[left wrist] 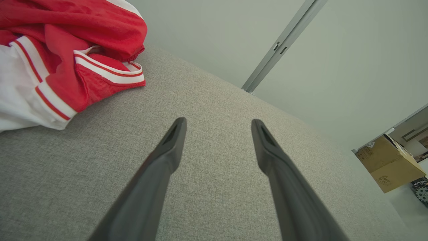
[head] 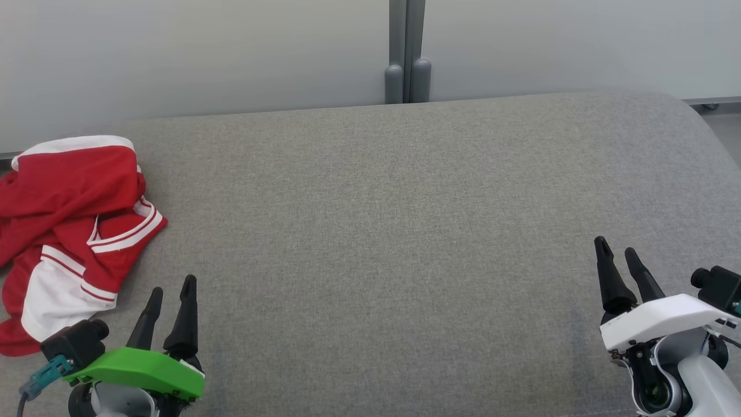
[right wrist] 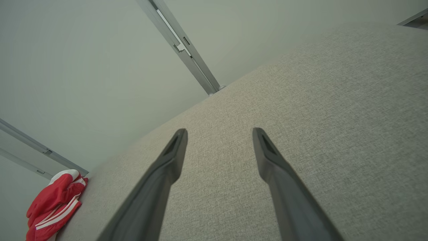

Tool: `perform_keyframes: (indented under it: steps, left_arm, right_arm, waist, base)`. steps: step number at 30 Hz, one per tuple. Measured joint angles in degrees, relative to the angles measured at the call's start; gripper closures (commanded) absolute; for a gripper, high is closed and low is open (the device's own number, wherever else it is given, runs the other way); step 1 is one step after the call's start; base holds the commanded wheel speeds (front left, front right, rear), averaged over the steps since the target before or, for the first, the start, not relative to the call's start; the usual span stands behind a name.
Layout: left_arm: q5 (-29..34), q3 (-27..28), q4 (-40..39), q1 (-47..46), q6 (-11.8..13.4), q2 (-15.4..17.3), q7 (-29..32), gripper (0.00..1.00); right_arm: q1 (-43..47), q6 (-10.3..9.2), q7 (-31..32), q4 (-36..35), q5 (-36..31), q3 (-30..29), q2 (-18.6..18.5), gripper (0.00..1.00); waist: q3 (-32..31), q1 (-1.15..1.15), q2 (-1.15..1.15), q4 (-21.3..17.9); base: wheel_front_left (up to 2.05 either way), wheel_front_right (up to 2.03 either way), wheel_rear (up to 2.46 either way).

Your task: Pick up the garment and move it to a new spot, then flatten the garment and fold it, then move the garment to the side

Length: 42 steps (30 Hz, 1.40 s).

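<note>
Lying crumpled at the left edge of the grey woven surface (head: 376,231), the red-and-white striped garment (head: 75,231) looks unhandled, so every step seems left. The left gripper (head: 172,285), near it, and the right gripper (head: 615,246), well apart, both gape wide and empty.

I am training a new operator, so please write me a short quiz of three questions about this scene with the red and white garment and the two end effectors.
1. True or false: the garment lies folded flat in the middle of the grey surface.
2. Fill in: the left end effector and the right end effector are both ____, holding nothing.
3. Which is nearer to the garment? A) the left end effector B) the right end effector C) both equally

Key: 1 false, it lies crumpled at the left edge; 2 open; 3 A.
</note>
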Motion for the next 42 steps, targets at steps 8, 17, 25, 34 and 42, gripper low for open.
perform_keyframes:
  steps: [8, 17, 25, 34, 42]
  left_arm:
    - [5.3, 0.0, 0.3, 0.1, 0.0, 0.1, -1.6, 0.00]
    - [11.4, 0.1, 0.5, 0.1, 0.0, 0.3, -3.4, 0.00]
    - [17.2, -0.1, 1.7, 0.2, -0.1, 0.5, -4.9, 0.00]
    - [21.8, 0.0, 3.1, 0.8, -0.4, 0.5, -6.4, 0.00]
    - [25.0, 0.1, 4.5, 0.8, -0.8, 0.5, -7.4, 0.00]
  right_arm:
    - [1.0, 0.00, -1.3, -0.1, -5.4, 0.4, -0.7, 0.00]
    - [1.0, 0.00, -3.1, -0.2, -11.9, 1.1, -2.3, 0.00]
    - [1.1, 0.01, -4.4, -0.2, -17.5, 1.4, -3.8, 0.00]
    - [1.9, 0.13, -6.0, -0.1, -22.3, 1.5, -4.1, 0.00]
    - [2.5, 1.89, -7.1, 1.2, -23.8, 1.5, -4.0, 0.00]
  waist:
    - [0.1, 0.00, 0.00, -0.2]
    - [0.1, 0.00, 0.00, -0.4]
    - [0.1, 0.00, 0.00, -0.4]
    - [0.1, 0.00, 0.00, -0.5]
    - [0.1, 0.00, 0.00, -0.5]
  base:
    - [0.00, 0.00, 0.00]
    - [0.00, 0.00, 0.00]
    - [0.00, 0.00, 0.00]
    - [0.00, 0.00, 0.00]
    - [0.00, 0.00, 0.00]
